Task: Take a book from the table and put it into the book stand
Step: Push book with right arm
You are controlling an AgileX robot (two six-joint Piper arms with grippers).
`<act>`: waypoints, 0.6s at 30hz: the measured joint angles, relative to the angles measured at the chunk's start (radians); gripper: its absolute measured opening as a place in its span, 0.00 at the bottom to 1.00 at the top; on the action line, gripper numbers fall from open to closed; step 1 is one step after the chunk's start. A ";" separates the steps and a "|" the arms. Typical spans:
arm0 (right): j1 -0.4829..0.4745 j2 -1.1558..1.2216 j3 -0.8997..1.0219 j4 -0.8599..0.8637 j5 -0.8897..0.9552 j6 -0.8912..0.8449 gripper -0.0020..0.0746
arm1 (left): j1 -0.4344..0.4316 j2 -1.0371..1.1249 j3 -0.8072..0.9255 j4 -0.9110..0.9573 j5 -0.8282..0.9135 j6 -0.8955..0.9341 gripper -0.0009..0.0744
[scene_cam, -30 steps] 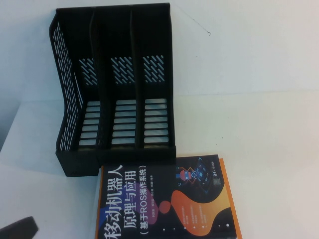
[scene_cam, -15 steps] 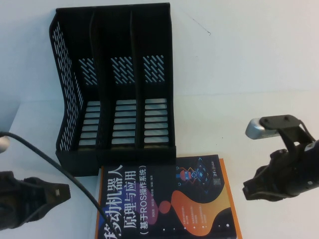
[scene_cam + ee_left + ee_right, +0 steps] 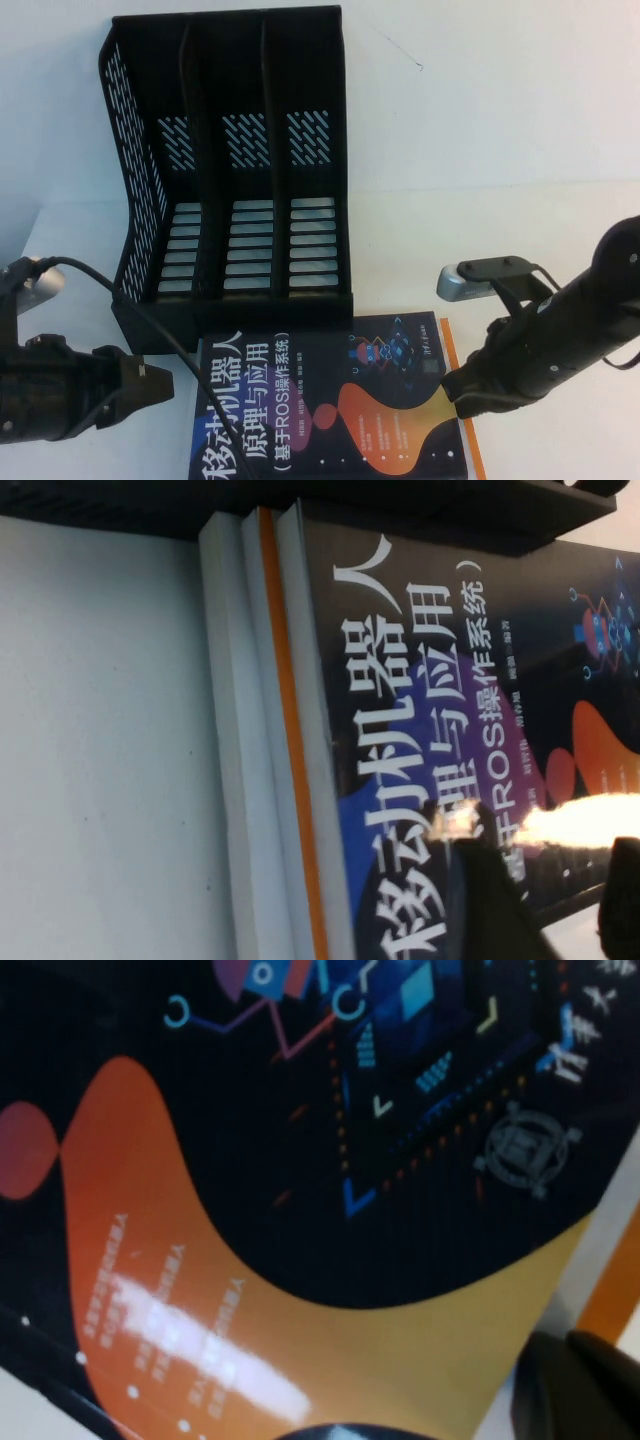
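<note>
We see the dark paperback (image 3: pixel 330 400) lying flat atop an orange-bordered book (image 3: pixel 455 400) on the white tabletop (image 3: pixel 520 140), just at six o'clock of the black three-slot book stand (image 3: pixel 235 170). Left claw (image 3: pixel 150 385) sits at the paperback's nine o'clock edge, right claw (image 3: pixel 455 398) at its three o'clock edge. The left claw is partly open, the right claw is shut.

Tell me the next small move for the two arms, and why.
Probably push the dark book left with the right claw, toward the left claw. The left claw hangs just beside the book's left edge, while the right claw is already at the book's right edge. The book lies flat before the book stand, ungripped.
</note>
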 joint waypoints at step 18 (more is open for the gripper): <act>0.083 0.001 -0.065 -0.007 -0.005 0.002 0.04 | 0.000 0.005 -0.001 -0.148 -0.068 0.053 0.31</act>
